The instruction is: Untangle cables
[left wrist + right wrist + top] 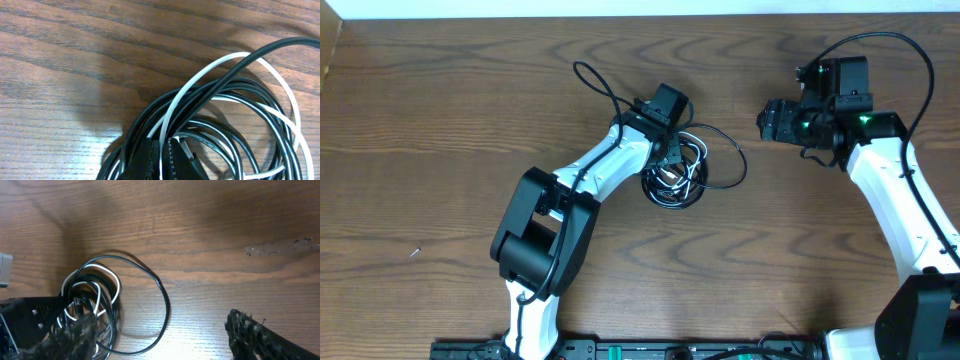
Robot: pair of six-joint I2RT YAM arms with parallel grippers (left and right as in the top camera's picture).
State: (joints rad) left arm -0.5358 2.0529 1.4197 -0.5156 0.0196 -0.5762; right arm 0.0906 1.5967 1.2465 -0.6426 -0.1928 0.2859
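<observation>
The cables (677,185) lie in a tangled coil at the table's centre, a white cable (200,80) threaded through black cables (270,50). One black loop (740,165) spreads out to the right. My left gripper (670,155) is down on the coil's upper edge. In the left wrist view its jaws (161,150) are shut on the white cable. My right gripper (766,122) is open and empty, up and to the right of the coil. In the right wrist view its fingers (157,330) are spread wide, with the coil (95,295) by the left finger.
A thicker black wire (595,85) belonging to the left arm loops over the table behind the left wrist. Another arm wire (910,50) arcs over the right arm. The wooden table (440,150) extends bare to the left and front.
</observation>
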